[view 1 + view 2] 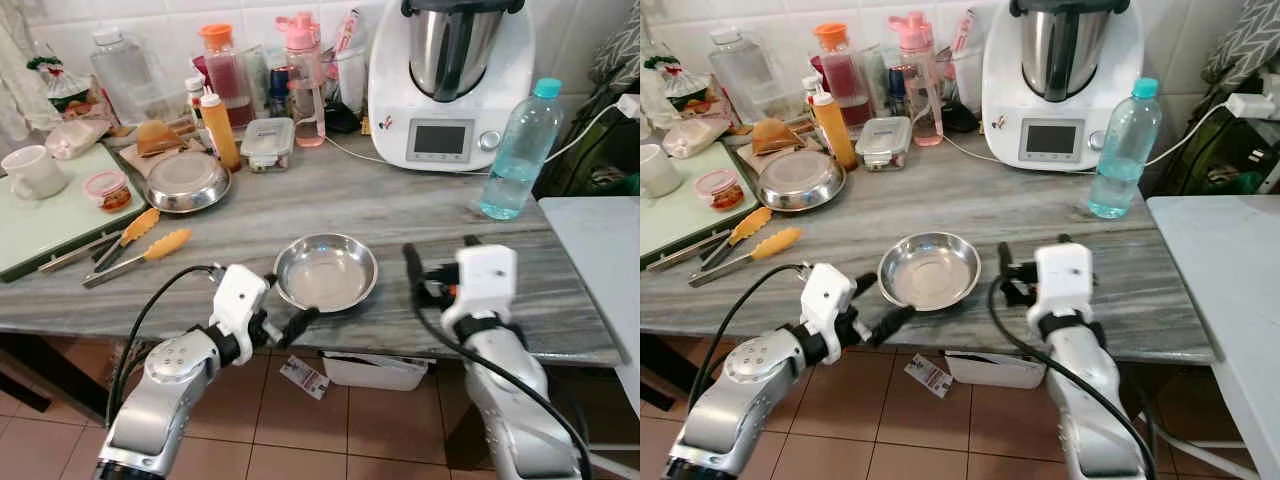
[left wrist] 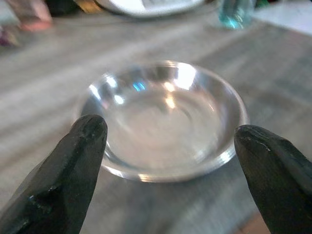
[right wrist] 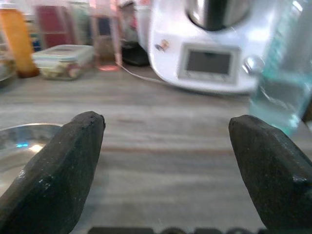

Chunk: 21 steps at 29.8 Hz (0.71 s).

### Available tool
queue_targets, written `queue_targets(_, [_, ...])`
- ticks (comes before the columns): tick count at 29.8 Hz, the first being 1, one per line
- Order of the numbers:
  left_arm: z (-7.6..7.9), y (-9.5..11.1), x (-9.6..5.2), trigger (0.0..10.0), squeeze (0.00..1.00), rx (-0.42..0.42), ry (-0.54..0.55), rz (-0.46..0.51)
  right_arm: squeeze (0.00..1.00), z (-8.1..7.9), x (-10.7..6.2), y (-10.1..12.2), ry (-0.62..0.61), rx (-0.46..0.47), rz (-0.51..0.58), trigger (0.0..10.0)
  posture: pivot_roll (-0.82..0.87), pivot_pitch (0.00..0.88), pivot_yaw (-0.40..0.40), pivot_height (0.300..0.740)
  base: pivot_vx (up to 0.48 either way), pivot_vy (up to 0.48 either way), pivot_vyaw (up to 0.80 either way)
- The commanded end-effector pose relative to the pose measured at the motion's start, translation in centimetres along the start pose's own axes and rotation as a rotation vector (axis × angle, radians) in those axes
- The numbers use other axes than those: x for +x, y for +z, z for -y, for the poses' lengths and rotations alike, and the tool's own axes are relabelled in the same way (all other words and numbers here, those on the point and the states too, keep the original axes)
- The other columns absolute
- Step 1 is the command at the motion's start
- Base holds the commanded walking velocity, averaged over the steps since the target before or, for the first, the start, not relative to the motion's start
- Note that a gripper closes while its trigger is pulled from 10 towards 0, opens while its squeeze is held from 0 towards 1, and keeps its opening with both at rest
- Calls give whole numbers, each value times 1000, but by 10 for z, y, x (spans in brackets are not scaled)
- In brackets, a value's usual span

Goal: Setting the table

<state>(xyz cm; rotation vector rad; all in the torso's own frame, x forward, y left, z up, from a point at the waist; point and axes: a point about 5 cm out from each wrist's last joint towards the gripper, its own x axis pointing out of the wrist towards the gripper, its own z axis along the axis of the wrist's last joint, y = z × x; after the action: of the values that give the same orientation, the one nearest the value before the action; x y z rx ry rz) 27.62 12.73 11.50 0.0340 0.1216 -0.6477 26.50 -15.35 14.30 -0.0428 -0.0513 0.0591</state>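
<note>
L gripper [image 1: 285,318]: nearest cam, at front edge of counter, fingers spread wide, tips [image 2: 83,146] either side of the steel bowl, not touching it.
R gripper [image 1: 440,262]: over counter just right of bowl, fingers wide apart, holding nothing.
Steel bowl [image 1: 326,272]: upright, mouth up, near front edge of grey counter [image 1: 400,205], between the two grippers. Round, so no long axis; empty.
2nd steel dish [image 1: 187,181]: back left, well apart from bowl.
Tongs [image 1: 135,245]: orange tips, lying on counter left of bowl.
Water bottle [image 1: 518,150]: upright, back right.
White food processor [image 1: 450,80]: against wall.
Mug [image 1: 32,172]: far left on green board.
</note>
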Motion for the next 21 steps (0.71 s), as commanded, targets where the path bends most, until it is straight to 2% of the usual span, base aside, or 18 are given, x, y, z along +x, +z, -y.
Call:
queue_targets(1, [-10, 4, -2, 10000, 0, -12, 62, 27, 0, 3, -2, 5, -9, 16, 10, 10000, -55, 0, 81, 740, 0, 0, 0])
queue_targets(4, [-14, 7, -1, 10000, 0, -44, 174, 66, 0, 12, -6, 10, -73, -60, 47, 10000, -60, 0, 78, 740, 0, 0, 0])
queue_targets(7, [-16, 6, -1, 10000, 0, -48, 240, 64, 0, 10, -7, 11, -49, -27, 46, 10000, -64, 0, 74, 740, 0, 0, 0])
queue_targets(9, [-21, 3, -2, 10000, 0, -39, 311, 55, 0, 11, -9, 13, -74, -45, 59, 10000, -66, 0, 72, 740, 0, 0, 0])
queue_targets(11, [-22, 1, -3, 10000, 0, -41, 335, 51, 0, 12, -11, 13, -88, -51, 67, 10000, -67, 0, 70, 740, 0, 0, 0])
queue_targets(15, [-25, -4, -6, 10000, 0, -47, 405, 55, 0, 12, -15, 6, -90, -27, -3, 10000, -66, 0, 66, 740, 0, 0, 0])
queue_targets(16, [-26, -8, -9, 10000, 0, -47, 424, 65, 0, 7, -17, 4, -44, 31, -16, 10000, -67, 0, 65, 740, 0, 0, 0])
queue_targets(17, [-25, -11, -11, 10000, 0, -54, 437, 71, 0, 3, -19, 6, 3, 36, 5, 10000, -67, 0, 64, 740, 0, 0, 0])
queue_targets(21, [-27, -13, -19, 10000, 0, -56, 494, 67, 0, 6, -20, 7, -20, -2, 12, 10000, -64, 0, 61, 740, 0, 0, 0])
